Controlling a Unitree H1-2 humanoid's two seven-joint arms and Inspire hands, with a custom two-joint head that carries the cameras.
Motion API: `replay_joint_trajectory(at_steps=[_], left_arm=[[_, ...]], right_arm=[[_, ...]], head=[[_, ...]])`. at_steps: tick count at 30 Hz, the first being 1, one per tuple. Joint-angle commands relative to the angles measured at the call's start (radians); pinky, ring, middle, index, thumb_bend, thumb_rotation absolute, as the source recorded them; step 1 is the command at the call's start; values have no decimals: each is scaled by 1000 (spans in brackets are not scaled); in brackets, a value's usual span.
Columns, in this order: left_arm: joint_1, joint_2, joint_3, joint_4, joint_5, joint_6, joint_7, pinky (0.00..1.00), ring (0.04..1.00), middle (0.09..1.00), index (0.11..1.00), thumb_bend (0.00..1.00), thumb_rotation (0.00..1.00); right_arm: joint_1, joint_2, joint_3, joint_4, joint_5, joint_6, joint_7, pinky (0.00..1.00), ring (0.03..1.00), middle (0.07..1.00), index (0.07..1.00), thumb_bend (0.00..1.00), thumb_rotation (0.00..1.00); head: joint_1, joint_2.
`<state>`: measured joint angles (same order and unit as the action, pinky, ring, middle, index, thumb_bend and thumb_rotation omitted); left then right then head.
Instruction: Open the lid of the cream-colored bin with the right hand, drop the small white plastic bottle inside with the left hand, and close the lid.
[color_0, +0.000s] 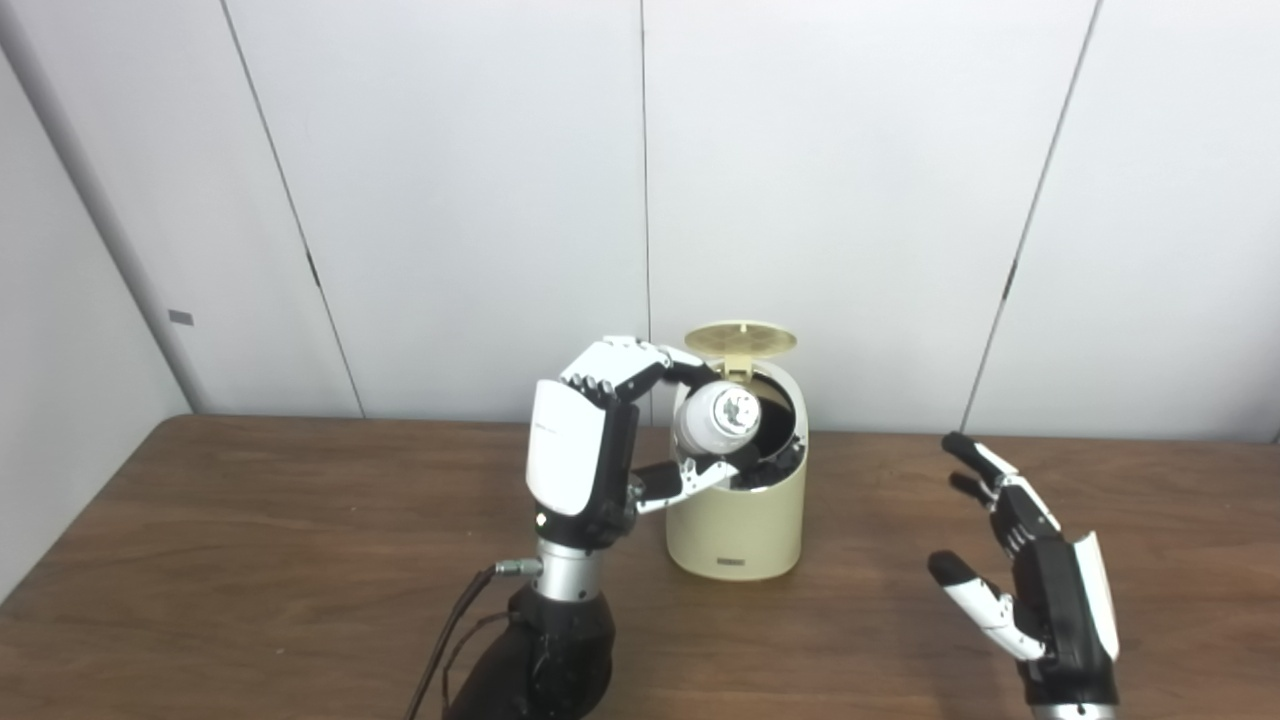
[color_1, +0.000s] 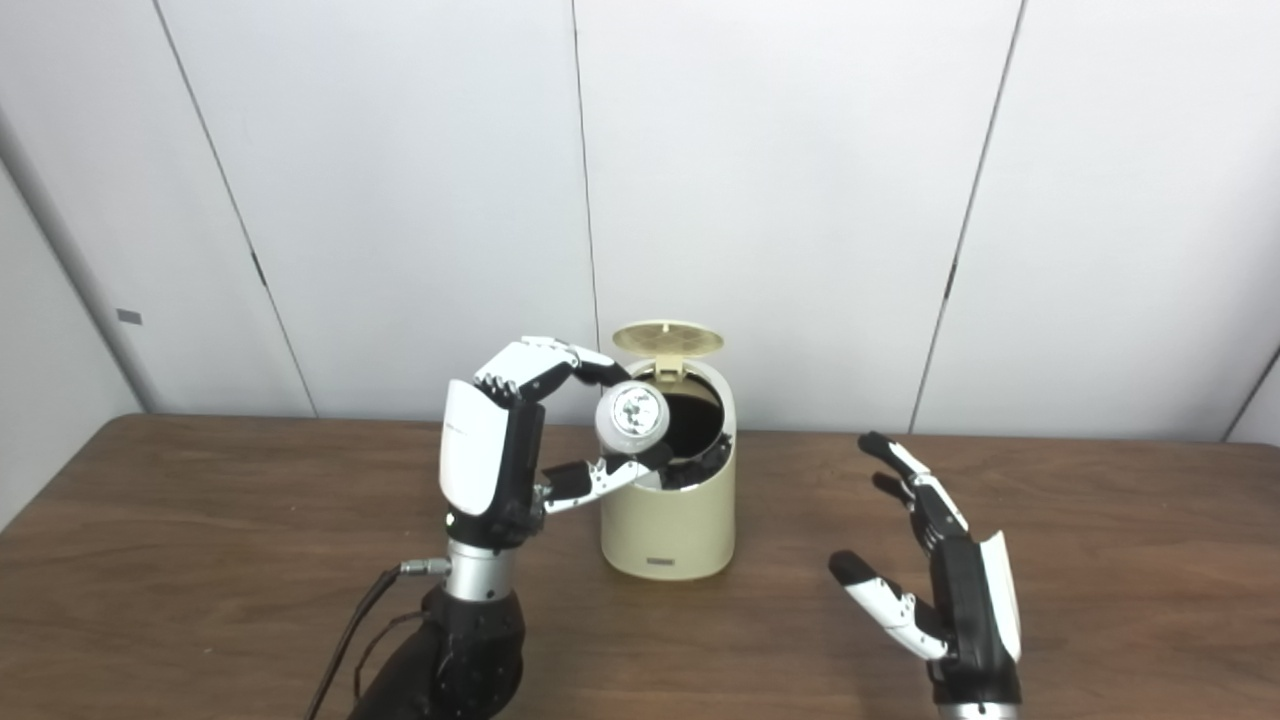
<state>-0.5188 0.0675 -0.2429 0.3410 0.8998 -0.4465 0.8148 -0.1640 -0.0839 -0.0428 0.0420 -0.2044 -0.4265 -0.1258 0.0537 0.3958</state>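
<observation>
The cream-colored bin (color_0: 737, 525) stands mid-table with its round lid (color_0: 740, 340) flipped up at the back, showing a dark opening. My left hand (color_0: 590, 450) is raised beside the bin's left rim, shut on the small white plastic bottle (color_0: 717, 420). The bottle lies on its side over the opening's left edge, its end facing me. My right hand (color_0: 1030, 570) hovers open to the right of the bin, well apart from it, fingers spread and empty.
The brown wooden table (color_0: 250, 570) stretches wide on both sides of the bin. White wall panels (color_0: 830, 180) close the back just behind the bin. A black cable (color_0: 450, 630) hangs from my left wrist.
</observation>
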Motion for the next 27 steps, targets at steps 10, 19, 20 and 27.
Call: replay_joint_trajectory(at_steps=[10,19,20,27], left_arm=[[-85,18,-50,78,-36,-23,80,323,420,516,480,502,0],[-112,36,-118,143,-68,-23,142,331,425,504,483,503,0],[-118,38,-132,153,-72,-23,153,335,431,501,480,504,0],[-154,41,-198,214,-102,-23,199,361,468,484,466,505,0]], right_arm=[[-39,-24,35,-20,5,-43,-50,798,869,863,824,676,688],[-38,-31,50,-10,7,-43,-69,817,878,863,812,682,678],[-36,-29,51,-13,5,-43,-69,814,877,861,802,684,681],[-23,-15,48,-31,-13,-42,-71,835,882,860,801,652,667]], head=[[-10,-3],[-20,-21],[-24,-23],[-33,-29]])
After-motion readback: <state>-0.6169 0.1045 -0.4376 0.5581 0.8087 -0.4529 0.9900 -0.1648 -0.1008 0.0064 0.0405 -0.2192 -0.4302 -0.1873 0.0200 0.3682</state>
